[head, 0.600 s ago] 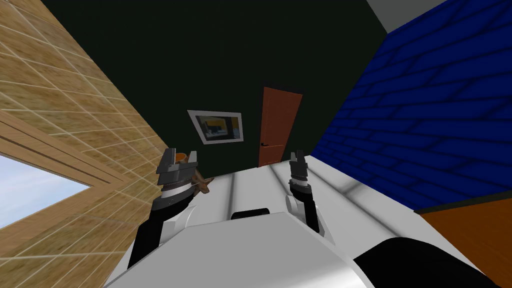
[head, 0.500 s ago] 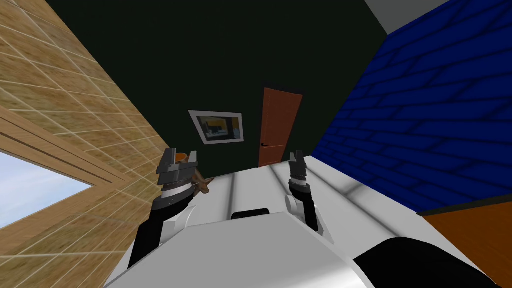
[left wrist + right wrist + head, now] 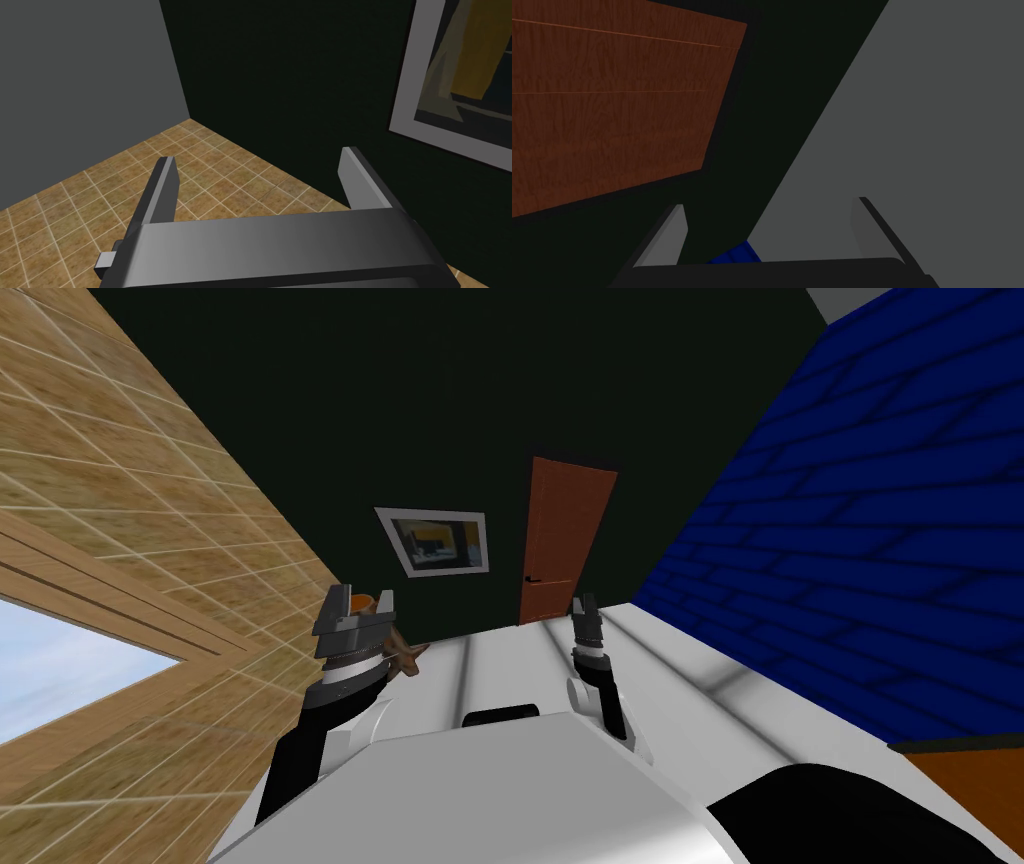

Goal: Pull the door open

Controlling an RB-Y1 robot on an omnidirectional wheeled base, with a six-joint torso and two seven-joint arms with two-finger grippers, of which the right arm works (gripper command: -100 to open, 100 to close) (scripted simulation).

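Observation:
A reddish-brown wooden door (image 3: 562, 538) stands shut in the dark green far wall, with a small dark lever handle (image 3: 534, 579) on its left edge. My right gripper (image 3: 584, 606) is raised just below and right of the handle in the head view, still well short of the door. In the right wrist view its fingers (image 3: 673, 235) stand open and empty, with the door panel (image 3: 612, 110) ahead. My left gripper (image 3: 356, 603) is held up to the left, open and empty (image 3: 257, 182).
A framed picture (image 3: 436, 540) hangs on the dark wall left of the door. A tan tiled wall with a window (image 3: 70, 658) runs along the left, a blue brick wall (image 3: 860, 538) along the right. A small brown object (image 3: 405, 655) sits by my left forearm.
Part of the head view has shifted: the blue wall and the door slid slightly right, but the tan wall stayed in place. My right gripper moved slightly left and down in the head view.

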